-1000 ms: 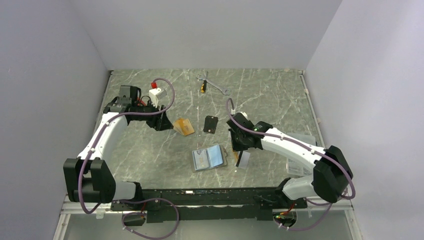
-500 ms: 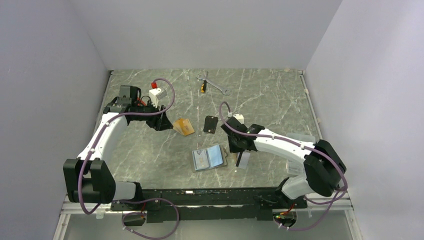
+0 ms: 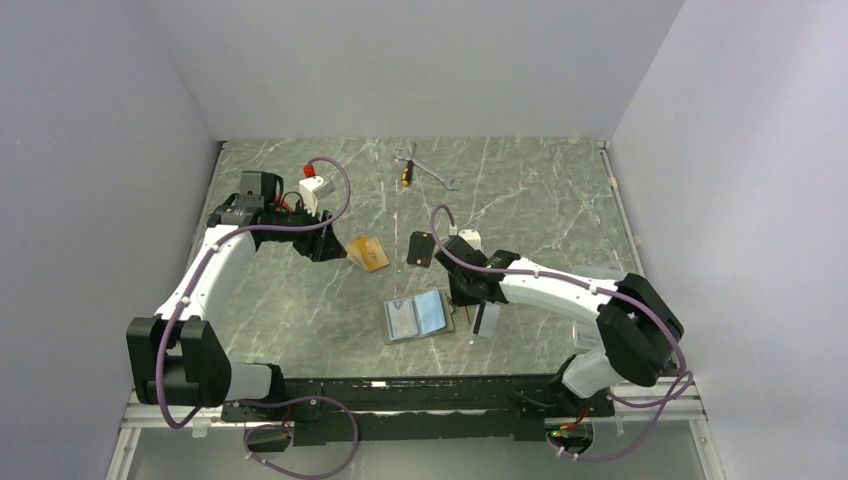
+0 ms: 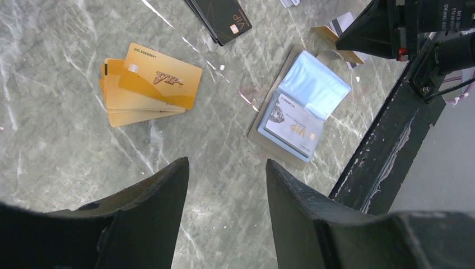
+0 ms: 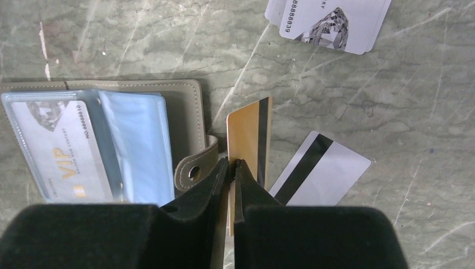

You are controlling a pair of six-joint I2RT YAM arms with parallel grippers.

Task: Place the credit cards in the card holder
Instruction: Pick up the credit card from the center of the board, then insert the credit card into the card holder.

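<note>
Step in hand: one card being carried to the card holder (image 5: 187, 106), which lies open near the middle of the worktop's near edge with its blue-grey pockets up. A silver card (image 5: 56, 151) already sits in one clear sleeve; the sleeve beside it looks empty. Right end effector (image 5: 231, 165): jaws all but pressed together, pinching an orange card (image 5: 249, 140) with a black stripe by its lower edge. The card stands on edge just beside the holder's right side. Left end effector (image 4: 227, 168): spread, holding nothing, hovering near the orange fan (image 4: 145, 89) of cards toward the left edge. Next move, as judged: tip the pinched card flat, line its short edge up with the mouth of the empty sleeve, and slide it in; which side the sleeve opens on cannot be told. In the way: the holder's snap strap (image 5: 193, 168), curled up close to the fingertips, and the limp sleeve, likely to buckle with nothing pinning the holder down. Other items: a white striped card (image 5: 319, 168) flat just right of the pinched one; pale loose cards (image 5: 336, 17) further off; a black stack (image 3: 421, 248) near the middle; a wrench (image 3: 437, 174) by the far edge, well apart from the work.
</note>
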